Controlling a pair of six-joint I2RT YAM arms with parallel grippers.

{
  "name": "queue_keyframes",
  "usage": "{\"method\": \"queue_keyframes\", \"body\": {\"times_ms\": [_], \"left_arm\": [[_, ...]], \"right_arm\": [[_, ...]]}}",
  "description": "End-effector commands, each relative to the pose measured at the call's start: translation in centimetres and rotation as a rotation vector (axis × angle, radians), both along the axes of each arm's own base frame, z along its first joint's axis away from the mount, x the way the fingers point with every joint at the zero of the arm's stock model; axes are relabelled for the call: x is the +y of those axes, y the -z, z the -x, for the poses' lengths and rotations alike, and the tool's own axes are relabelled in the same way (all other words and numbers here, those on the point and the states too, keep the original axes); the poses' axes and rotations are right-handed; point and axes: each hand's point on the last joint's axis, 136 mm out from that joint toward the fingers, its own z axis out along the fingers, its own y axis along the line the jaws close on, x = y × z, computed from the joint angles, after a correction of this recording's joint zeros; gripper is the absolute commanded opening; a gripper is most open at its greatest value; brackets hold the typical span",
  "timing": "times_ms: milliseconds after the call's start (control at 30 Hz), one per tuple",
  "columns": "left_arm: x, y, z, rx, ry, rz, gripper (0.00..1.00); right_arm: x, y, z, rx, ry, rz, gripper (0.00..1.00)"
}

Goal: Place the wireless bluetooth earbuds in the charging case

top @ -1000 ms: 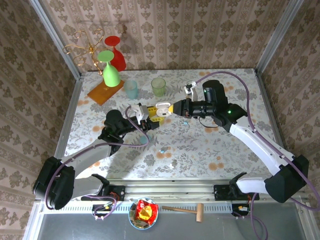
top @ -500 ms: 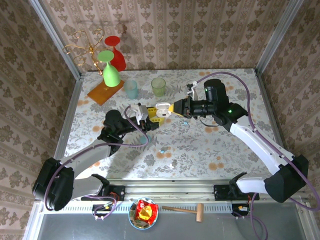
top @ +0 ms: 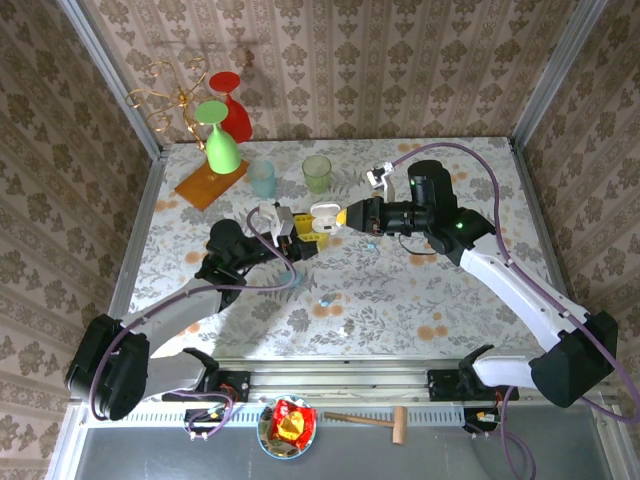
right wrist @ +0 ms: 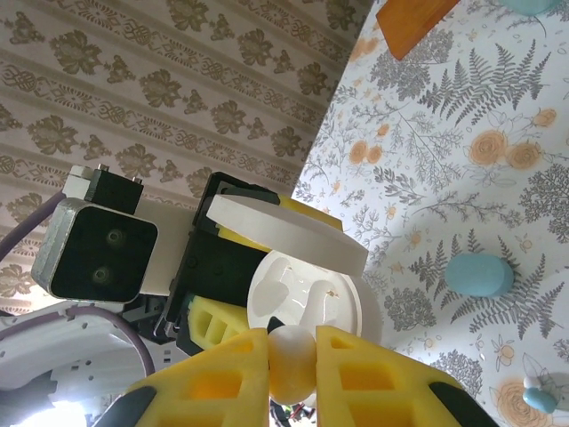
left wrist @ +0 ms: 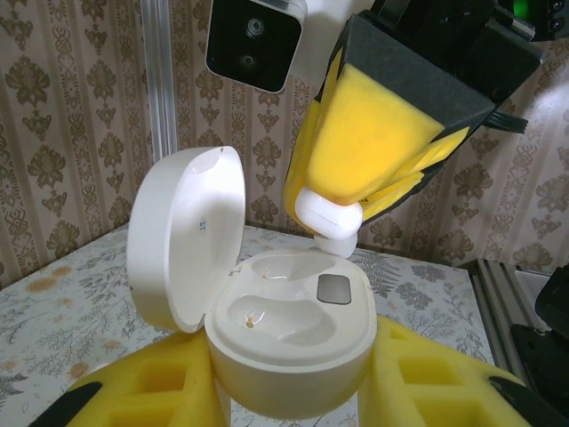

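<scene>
The right gripper [right wrist: 292, 356], fitted with yellow foam pads, is pinching one small white plastic earbud [left wrist: 327, 221] between its fingertips. The left gripper [left wrist: 293, 396] is clamped around the base of the rounded white plastic charging case [left wrist: 293, 334]. It holds the case clear of the floral-print table [top: 420, 290], with the hinged lid [left wrist: 182, 236] swung open to one side.

Position: the earbud sits at the far rim of the charging case, just above the moulded wells. Contact with the rim cannot be confirmed. Both wells appear empty.

Progress: the case is grasped and open, and one earbud is grasped and presented at the case. Seating is not yet done.

Remaining, as judged: lower the earbud into its well, release it, then repeat for a second earbud. A small pale-blue piece [top: 324, 299], probably another earbud, lies on the table well apart from the charging case, toward the arm bases. Whether it belongs to this case cannot be told.
</scene>
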Motion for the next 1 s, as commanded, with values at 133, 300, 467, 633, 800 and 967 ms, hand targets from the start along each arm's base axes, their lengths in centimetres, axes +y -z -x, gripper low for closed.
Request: {"method": "queue_keyframes", "body": {"times_ms": [133, 300, 467, 633, 800, 967], "left_arm": [[0.0, -2.0, 0.2, -0.057, 0.017, 0.044, 0.25], [0.0, -2.1, 0.2, -0.060, 0.022, 0.045, 0.25], [0.0, -2.4, 0.5, -0.063, 0.037, 0.049, 0.25], [0.1, -2.3, 0.7, -0.066, 0.042, 0.048, 0.25], [0.1, -2.7, 0.8, -0.069, 0.042, 0.055, 0.25], [0.1, -3.0, 0.8, -0.076, 0.038, 0.059, 0.25]], "right_arm": [[0.6, -1.3, 0.8, -0.102, -0.027, -0.007, 0.15], [0.7, -1.1, 0.8, -0.135, -0.025, 0.027, 0.16], [0.5, -0.5, 0.2, -0.157, 0.013, 0.058, 0.16], [-0.1, -0.5, -0.4, -0.187, 0.060, 0.084, 0.17], [0.0, -0.2, -0.6, -0.191, 0.060, 0.086, 0.18], [0.3, 0.3, -0.4, -0.170, 0.043, 0.084, 0.19]]}}
